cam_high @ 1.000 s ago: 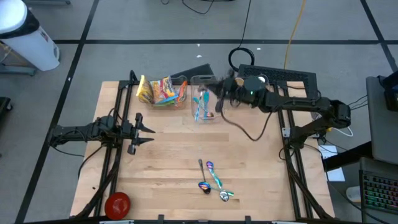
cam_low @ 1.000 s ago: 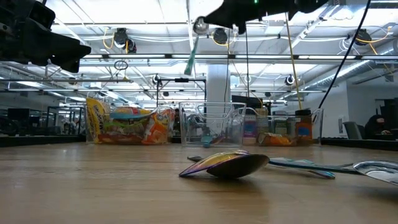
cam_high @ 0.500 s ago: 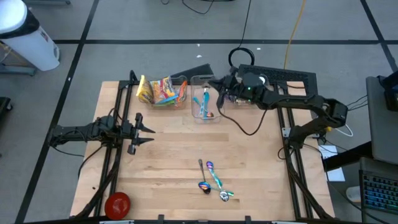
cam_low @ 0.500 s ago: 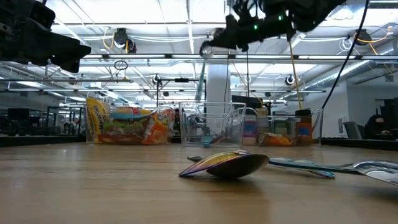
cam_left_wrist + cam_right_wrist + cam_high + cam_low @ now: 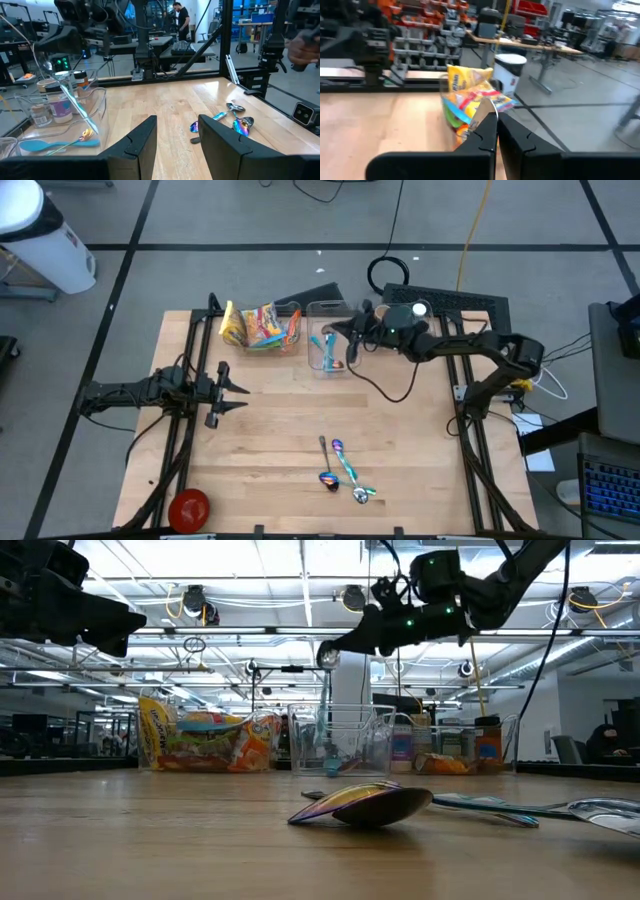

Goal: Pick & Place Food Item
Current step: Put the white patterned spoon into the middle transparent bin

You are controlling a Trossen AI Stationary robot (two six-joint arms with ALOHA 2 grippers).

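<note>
On the wooden table (image 5: 280, 430) our right gripper (image 5: 352, 340) hangs over the clear bin (image 5: 329, 348), jaws pinched on a spoon (image 5: 75, 104). We should lower the spoon straight in before letting go; our left gripper (image 5: 232, 390) waits half open and empty, the snack bags (image 5: 258, 326) in the neighbouring bin

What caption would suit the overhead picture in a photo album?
Right pincer, shut, hovers over a clear bin of utensils; left pincer waits at the table's left.

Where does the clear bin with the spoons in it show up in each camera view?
High view: clear bin at the table's far edge, under the right gripper.
Low view: centre, behind the spoon.
Left wrist view: left side.
Right wrist view: cannot tell.
Shared landmark: snack bags beside it.
</note>
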